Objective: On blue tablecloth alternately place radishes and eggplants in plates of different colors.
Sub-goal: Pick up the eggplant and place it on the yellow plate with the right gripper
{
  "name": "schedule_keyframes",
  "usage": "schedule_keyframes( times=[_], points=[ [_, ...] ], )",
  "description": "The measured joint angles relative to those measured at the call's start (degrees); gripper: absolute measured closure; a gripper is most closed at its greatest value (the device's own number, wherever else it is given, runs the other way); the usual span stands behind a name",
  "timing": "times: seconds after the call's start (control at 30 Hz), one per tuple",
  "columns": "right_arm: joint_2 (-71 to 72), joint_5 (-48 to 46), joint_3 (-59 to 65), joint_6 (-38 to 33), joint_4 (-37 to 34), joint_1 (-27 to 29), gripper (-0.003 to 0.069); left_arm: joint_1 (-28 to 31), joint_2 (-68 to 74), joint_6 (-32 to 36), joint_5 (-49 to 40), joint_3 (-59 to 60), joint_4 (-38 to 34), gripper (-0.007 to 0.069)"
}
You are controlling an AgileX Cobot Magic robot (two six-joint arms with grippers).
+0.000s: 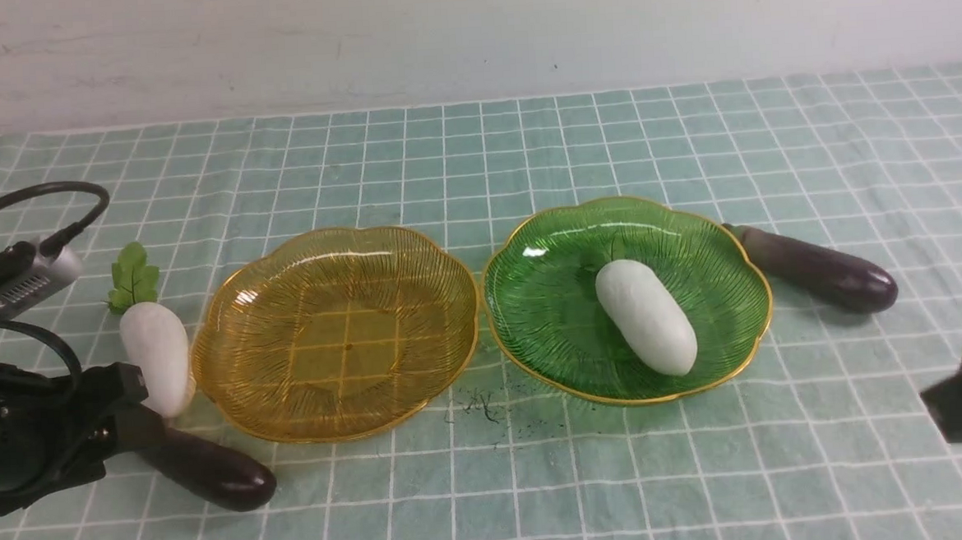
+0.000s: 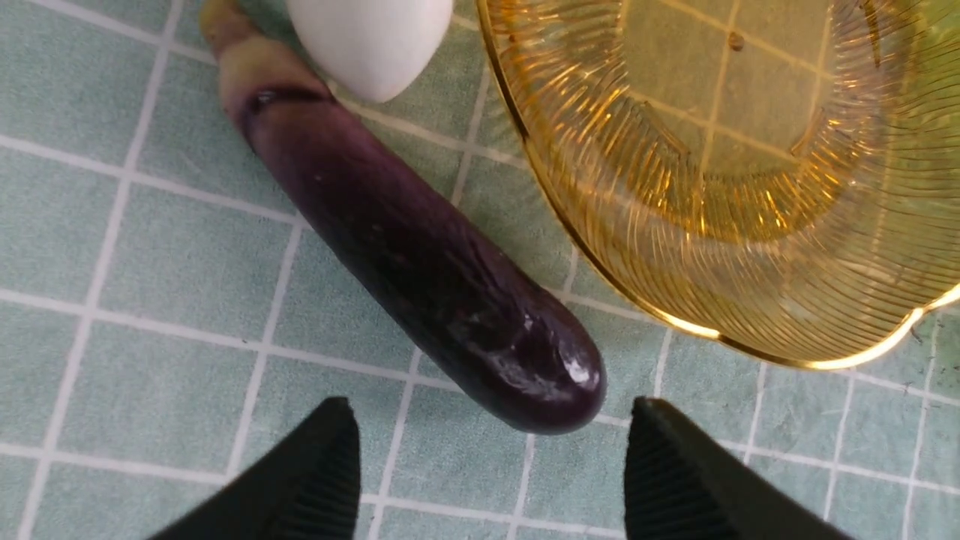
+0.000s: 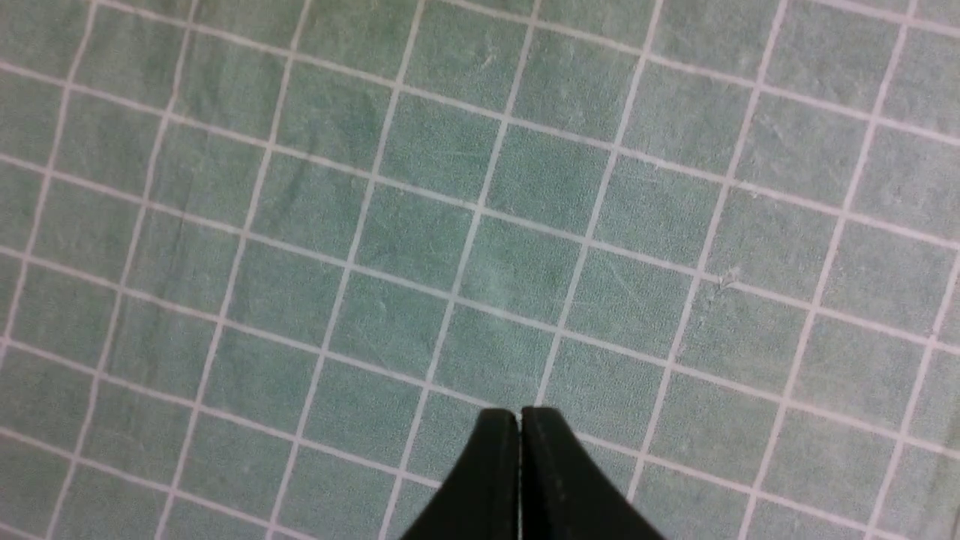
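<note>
1. Your left jaws gape wide, empty; the glossy purple eggplant (image 2: 420,277) lies on the desk, its rounded end just ahead of them.
2. Right jaws are pressed together, holding nothing.
3. A smooth white radish (image 1: 646,317) sits in the green plate (image 1: 529,243).
4. Eggplant's turn, I'd say: descend, clamp, and carry it to the ribbed amber plate (image 2: 750,225) just beside.

The left gripper (image 2: 491,420) hangs low at the near left edge of the yellow plate (image 1: 228,316), its two black fingers (image 2: 300,480) spread wide and gripping nothing, while the right gripper (image 3: 519,414), well to that plate's right, is pressed closed and empty.
</note>
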State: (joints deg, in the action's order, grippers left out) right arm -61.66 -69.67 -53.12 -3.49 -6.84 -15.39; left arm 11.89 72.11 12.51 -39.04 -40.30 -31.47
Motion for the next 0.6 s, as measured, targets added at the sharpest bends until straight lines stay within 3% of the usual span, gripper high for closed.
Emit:
schedule_keyframes(
  times=[0.2,0.6],
  points=[
    [0.06,3.31,0.92,0.00,0.22,0.00,0.0664,0.00,3.63,-0.56,0.38,0.00,-3.01,0.0064],
    [0.22,4.24,1.03,-0.17,0.22,0.00,0.0665,0.00,15.94,-2.88,8.21,-0.06,-8.02,0.0041]
  ],
)
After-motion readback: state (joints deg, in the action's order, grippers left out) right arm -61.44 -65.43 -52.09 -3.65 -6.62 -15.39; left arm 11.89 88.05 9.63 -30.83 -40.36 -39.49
